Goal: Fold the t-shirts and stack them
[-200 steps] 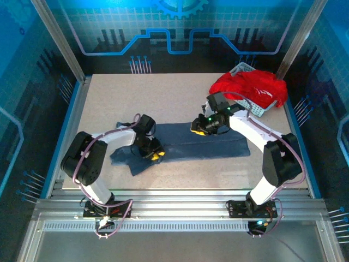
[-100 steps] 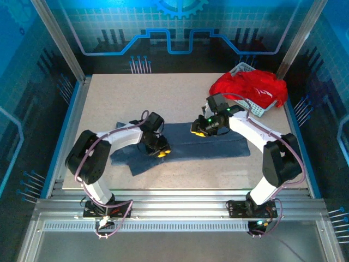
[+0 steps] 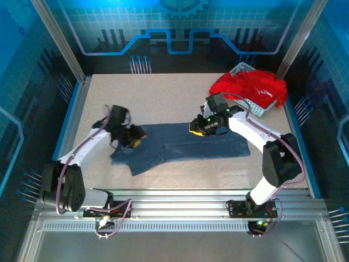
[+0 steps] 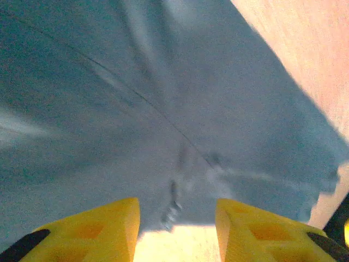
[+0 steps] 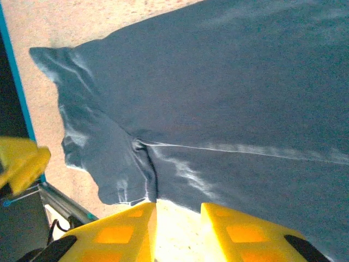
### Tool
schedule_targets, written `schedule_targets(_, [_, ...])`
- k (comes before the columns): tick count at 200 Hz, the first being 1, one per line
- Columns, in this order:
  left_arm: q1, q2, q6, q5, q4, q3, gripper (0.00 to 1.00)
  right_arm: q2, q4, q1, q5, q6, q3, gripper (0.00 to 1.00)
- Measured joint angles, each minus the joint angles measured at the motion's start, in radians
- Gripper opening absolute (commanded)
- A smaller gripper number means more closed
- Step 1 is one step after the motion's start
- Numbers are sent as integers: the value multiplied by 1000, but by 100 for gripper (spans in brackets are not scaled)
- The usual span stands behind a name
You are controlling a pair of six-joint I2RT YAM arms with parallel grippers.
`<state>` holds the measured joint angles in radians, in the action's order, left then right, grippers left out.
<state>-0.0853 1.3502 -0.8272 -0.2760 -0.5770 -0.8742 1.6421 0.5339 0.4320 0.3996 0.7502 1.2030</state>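
bright even light from above, soft shadows, heavy motion blur in left wrist view

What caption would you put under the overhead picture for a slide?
Left gripper and right gripper poised over a flat slate-blue t-shirt; red t-shirts heaped on a white basket.

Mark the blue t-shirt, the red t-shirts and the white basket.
blue t-shirt (image 3: 202, 144): top external view, middle of its body.
red t-shirts (image 3: 248, 87): top external view, top of the heap.
white basket (image 3: 256, 110): top external view, near wall below the red cloth.
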Motion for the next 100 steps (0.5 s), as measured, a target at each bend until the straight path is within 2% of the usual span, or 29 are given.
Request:
schedule_targets(19, [144,8,56,15,-47,31,46,1,-27,14,21,-13,0,29])
schedule_targets(37, [207,18,108,14,-64,47,46,6,-38,26,35,-22,1,29])
schedule_targets(100, [236,97,262,53,-46,59,41,29,-69,29,84,-26,1,30])
